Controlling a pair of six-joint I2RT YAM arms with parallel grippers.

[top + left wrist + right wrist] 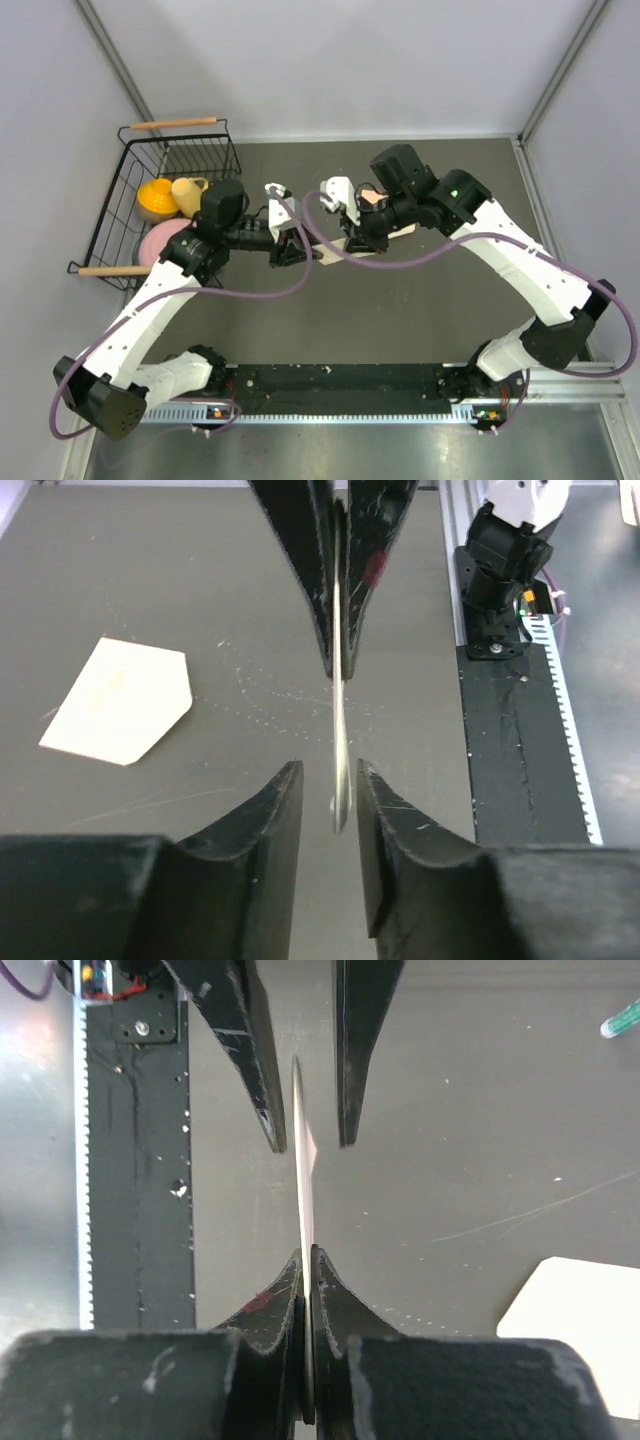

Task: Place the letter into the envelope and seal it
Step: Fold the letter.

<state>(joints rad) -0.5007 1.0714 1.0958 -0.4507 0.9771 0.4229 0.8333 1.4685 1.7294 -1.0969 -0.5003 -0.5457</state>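
The envelope (pixel 303 1160) is thin, smooth, matt paper seen edge-on, and the cream sheet (pixel 120 700) lying on the table (pixel 200 560) is likewise matt paper; the table top is a dull dark grey surface with fine scratches and pale specks. The left gripper (pixel 328 772) and right gripper (pixel 307 1256) are black matt plastic, scuffed with light scratches. The basket (pixel 185 155) is black-coated wire with bare wooden handles (pixel 175 123), and the rail (pixel 40 1160) is brushed metal with a soft sheen.

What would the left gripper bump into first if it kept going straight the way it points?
Most likely the right gripper, which faces it head-on, shut on the far end of the thin sheet running between the fingers of the left gripper. Depth is unclear.
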